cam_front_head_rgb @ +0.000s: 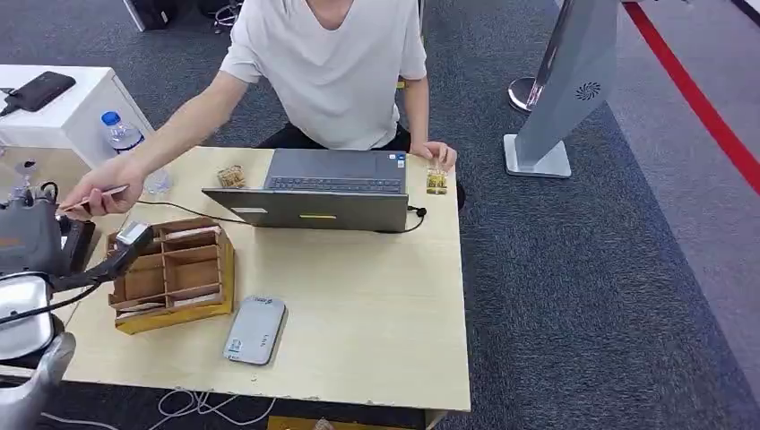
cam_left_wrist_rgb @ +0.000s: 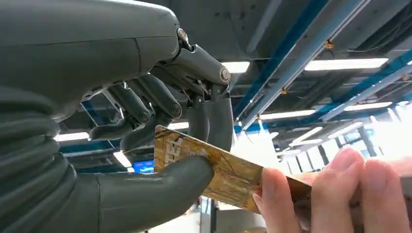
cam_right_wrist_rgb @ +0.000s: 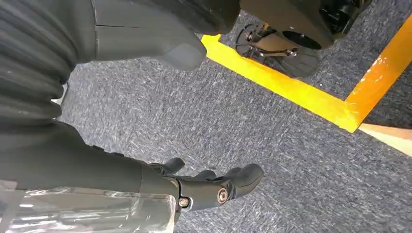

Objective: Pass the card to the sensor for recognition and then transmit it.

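A gold patterned card is pinched at one end between the thumb and fingers of my left hand. A person's fingers grip its other end. In the head view my left hand is at the table's far left, and the person's outstretched hand holds the card just above it. The grey flat sensor lies on the table near its front edge, to the right of my left hand. My right hand hangs over grey carpet, fingers apart from the thumb, holding nothing.
A wooden compartment box stands between my left hand and the sensor. An open laptop with a cable faces the seated person. A water bottle, a small jar, and a grey kiosk stand are farther off. Yellow tape marks the floor.
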Tool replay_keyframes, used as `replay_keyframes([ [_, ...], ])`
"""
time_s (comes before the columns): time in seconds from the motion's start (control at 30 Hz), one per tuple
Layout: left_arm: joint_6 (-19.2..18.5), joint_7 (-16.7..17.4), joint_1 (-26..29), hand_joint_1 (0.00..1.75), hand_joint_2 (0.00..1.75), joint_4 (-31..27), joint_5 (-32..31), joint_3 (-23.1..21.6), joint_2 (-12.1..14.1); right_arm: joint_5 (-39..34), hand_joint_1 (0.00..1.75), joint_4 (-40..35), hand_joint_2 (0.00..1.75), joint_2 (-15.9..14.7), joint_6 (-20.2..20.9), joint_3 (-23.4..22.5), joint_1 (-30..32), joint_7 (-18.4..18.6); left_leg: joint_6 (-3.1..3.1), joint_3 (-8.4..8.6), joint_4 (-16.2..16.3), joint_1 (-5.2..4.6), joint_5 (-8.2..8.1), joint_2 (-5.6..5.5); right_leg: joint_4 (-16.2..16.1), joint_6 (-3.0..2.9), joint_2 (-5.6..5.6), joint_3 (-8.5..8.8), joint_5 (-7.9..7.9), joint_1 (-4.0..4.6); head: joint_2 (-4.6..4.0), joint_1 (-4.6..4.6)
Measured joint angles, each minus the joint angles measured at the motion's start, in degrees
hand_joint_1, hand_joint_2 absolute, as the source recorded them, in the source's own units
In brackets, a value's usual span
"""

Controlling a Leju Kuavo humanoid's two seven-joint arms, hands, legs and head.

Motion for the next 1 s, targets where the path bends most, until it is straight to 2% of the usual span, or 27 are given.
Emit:
replay_keyframes([
  [0.13, 0.61, -1.09, -1.83, 1.75, 1.75, 3.39, 0.02, 0.68, -0.09, 0.0, 0.0, 0.46, 1.75, -0.2, 0.02, 0.22, -0.13, 0.0, 0.0, -0.02, 0.0, -0.01, 0.0, 0.03, 0.0, 0.0, 0.03, 0.0, 0.0, -0.01, 0.0, 0.0],
  [0.33, -0.26, -2.23, -3.26, 1.75, 1.75, 5.4, 0.02, 1.55, -0.66, -0.02, 0.0, 0.72, 1.75, -0.33, 0.0, 0.22, -0.14, -0.22, 0.01, -0.02, 0.01, -0.03, -0.04, 0.1, -0.01, 0.02, 0.1, -0.01, 0.01, -0.02, 0.0, 0.02],
  [0.37, -0.39, -2.54, -3.44, 0.0, 1.75, 5.83, 0.02, 1.92, -0.77, -0.02, 0.0, 0.79, 1.75, -0.33, -0.02, 0.22, -0.15, -0.28, 0.01, -0.02, 0.01, -0.03, -0.05, 0.13, -0.01, 0.02, 0.13, -0.01, 0.01, -0.02, 0.0, 0.02],
  [0.67, -0.37, -3.06, -3.84, 0.0, 1.75, 8.65, -0.04, 3.5, -0.87, 0.0, 0.0, 1.0, 1.75, -0.39, 0.0, 0.22, -0.23, -0.33, 0.01, -0.05, 0.0, -0.01, -0.05, -0.02, -0.01, 0.02, -0.01, -0.02, 0.0, -0.01, 0.0, 0.02],
  [1.0, -0.37, -3.06, -3.84, 0.0, 1.75, 9.11, -0.07, 3.87, -0.87, 0.0, 0.0, 1.07, 1.75, -0.41, 0.0, 0.22, -0.21, -0.33, 0.0, -0.04, 0.02, -0.02, -0.03, -0.02, -0.01, 0.03, 0.0, 0.02, 0.03, -0.01, 0.0, 0.02],
])
